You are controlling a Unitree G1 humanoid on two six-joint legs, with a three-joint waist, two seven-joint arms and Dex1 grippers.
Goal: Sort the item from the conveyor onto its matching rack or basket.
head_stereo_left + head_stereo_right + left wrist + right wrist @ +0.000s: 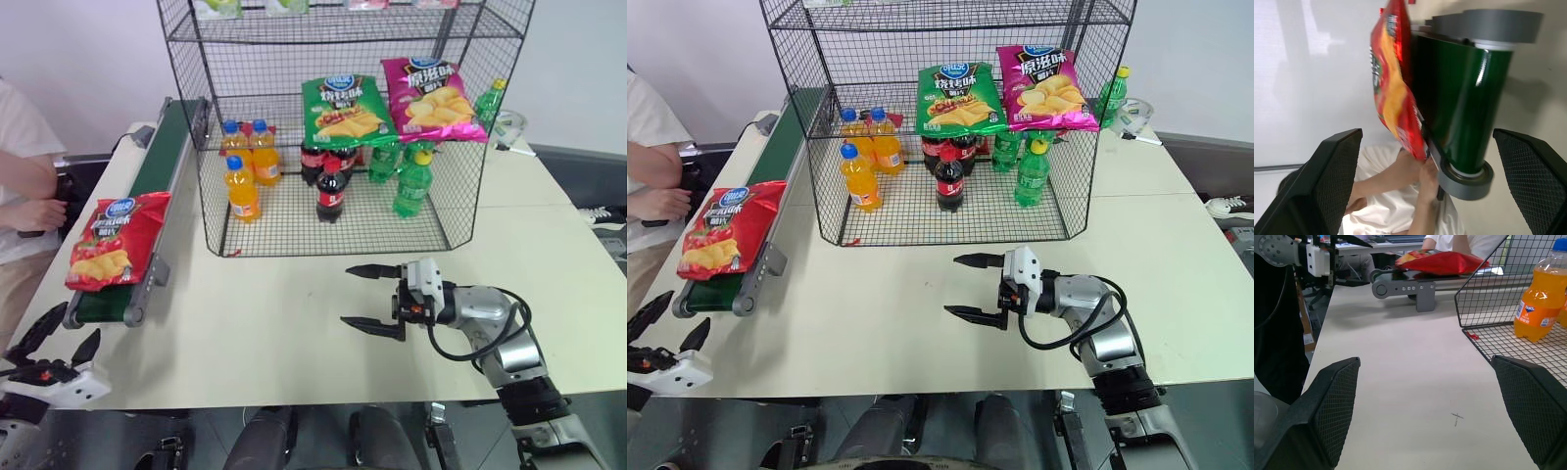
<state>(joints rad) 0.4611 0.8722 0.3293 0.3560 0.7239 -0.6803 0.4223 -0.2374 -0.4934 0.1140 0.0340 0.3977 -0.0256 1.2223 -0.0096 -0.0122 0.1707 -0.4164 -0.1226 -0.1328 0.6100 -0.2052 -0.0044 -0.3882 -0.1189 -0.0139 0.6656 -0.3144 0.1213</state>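
- Left gripper (54, 345): we find its jaws apart, empty, near the conveyor (167, 157) end.
- Red chip bag (116, 240) unpicked on the belt; grasp and transfer to rack (343, 117) remain.

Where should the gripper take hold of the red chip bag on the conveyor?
Probably the red bag's near edge, which lies just short of the conveyor end. The open left gripper sits just in front of it, so come straight forward and pinch the flat seam.

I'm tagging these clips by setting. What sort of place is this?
Probably a robot test lab staged as a shop: a small conveyor on a plain table, a wire rack stocked with drinks and chip bags, and a red chip bag awaiting sorting.
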